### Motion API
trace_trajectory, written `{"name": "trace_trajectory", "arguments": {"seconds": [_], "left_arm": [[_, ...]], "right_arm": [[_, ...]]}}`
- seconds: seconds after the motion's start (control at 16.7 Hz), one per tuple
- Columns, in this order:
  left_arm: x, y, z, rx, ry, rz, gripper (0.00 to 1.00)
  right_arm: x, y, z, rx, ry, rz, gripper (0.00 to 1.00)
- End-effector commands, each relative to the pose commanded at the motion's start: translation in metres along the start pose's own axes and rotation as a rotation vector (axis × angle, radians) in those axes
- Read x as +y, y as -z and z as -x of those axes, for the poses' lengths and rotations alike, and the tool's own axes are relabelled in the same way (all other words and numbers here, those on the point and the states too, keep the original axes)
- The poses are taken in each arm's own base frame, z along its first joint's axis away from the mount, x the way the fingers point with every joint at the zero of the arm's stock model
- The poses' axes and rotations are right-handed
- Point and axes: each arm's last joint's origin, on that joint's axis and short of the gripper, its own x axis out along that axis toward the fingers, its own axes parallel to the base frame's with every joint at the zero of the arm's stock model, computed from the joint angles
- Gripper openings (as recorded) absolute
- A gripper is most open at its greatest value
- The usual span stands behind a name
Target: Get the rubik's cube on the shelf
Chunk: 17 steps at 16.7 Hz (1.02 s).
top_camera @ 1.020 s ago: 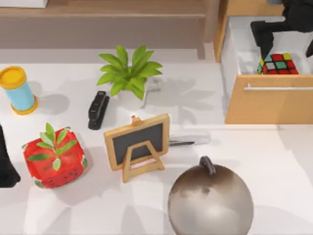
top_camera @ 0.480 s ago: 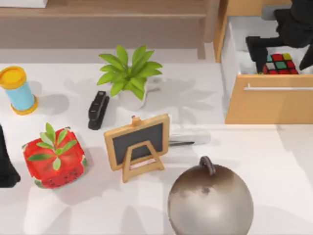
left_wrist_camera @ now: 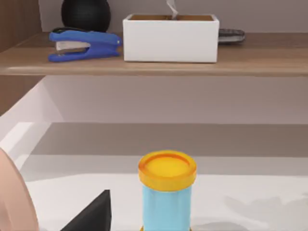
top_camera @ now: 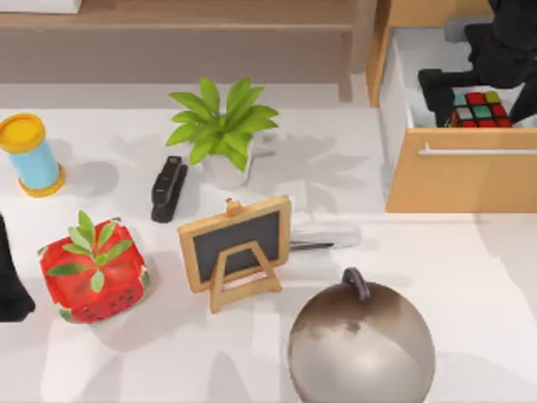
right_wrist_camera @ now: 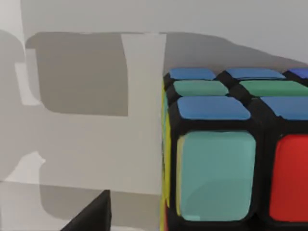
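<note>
Up at the top view's right, our right gripper (top_camera: 482,80) hangs over the open drawer (top_camera: 460,180), its fingers spread on either side of the rubik's cube (top_camera: 481,110), which sits inside, not yet pinched or lifted. Everything remains to do: grasp, raise, and carry it to the shelf (top_camera: 176,17) at the table's far edge, while our left arm sits parked at the left edge. No brand, label or writing is readable.
</note>
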Motion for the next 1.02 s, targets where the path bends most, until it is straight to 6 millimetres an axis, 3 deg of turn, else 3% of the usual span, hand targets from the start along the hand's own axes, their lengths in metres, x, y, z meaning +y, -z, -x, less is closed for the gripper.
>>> {"name": "trace_trajectory", "arguments": {"seconds": [0.78, 1.02], "left_arm": [[0.0000, 0.0000, 0.0000, 0.000, 0.000, 0.000, 1.00], [0.0000, 0.0000, 0.0000, 0.000, 0.000, 0.000, 1.00]], "right_arm": [[0.0000, 0.0000, 0.0000, 0.000, 0.000, 0.000, 0.02], [0.0000, 0.0000, 0.0000, 0.000, 0.000, 0.000, 0.00]]}}
